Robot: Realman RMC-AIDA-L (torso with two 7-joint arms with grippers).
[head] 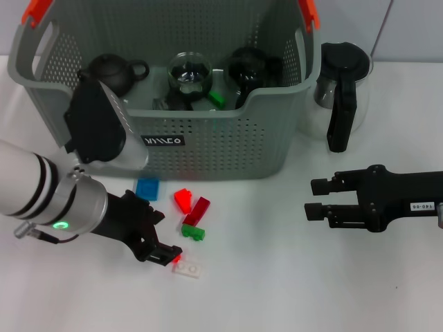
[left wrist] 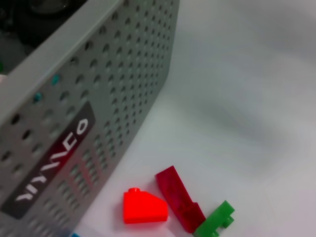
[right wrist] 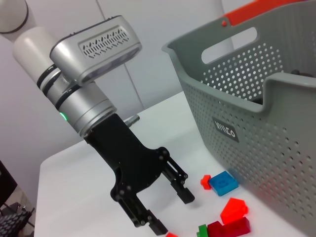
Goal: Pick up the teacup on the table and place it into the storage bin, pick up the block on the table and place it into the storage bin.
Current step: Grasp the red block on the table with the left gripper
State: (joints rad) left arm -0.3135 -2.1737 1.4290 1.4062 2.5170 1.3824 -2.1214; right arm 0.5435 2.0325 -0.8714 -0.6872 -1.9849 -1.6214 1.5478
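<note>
The grey perforated storage bin (head: 208, 149) stands at the back; a clear glass cup (head: 188, 72) sits inside it. No teacup shows on the table. Loose blocks lie in front of the bin: blue (head: 147, 188), red (head: 183, 200), dark red (head: 197, 209), green (head: 193, 232) and white (head: 187, 268). My left gripper (head: 166, 238) is open and empty, low over the table just left of the green and white blocks. The right wrist view shows it (right wrist: 170, 212) with fingers spread. My right gripper (head: 315, 198) is open and empty at the right, apart from everything.
A black teapot (head: 114, 72) and a dark glass pot (head: 249, 69) also sit in the bin. A glass carafe with a black handle (head: 342, 86) stands on the table right of the bin. The left wrist view shows the bin wall (left wrist: 98, 98) and the red block (left wrist: 144, 207).
</note>
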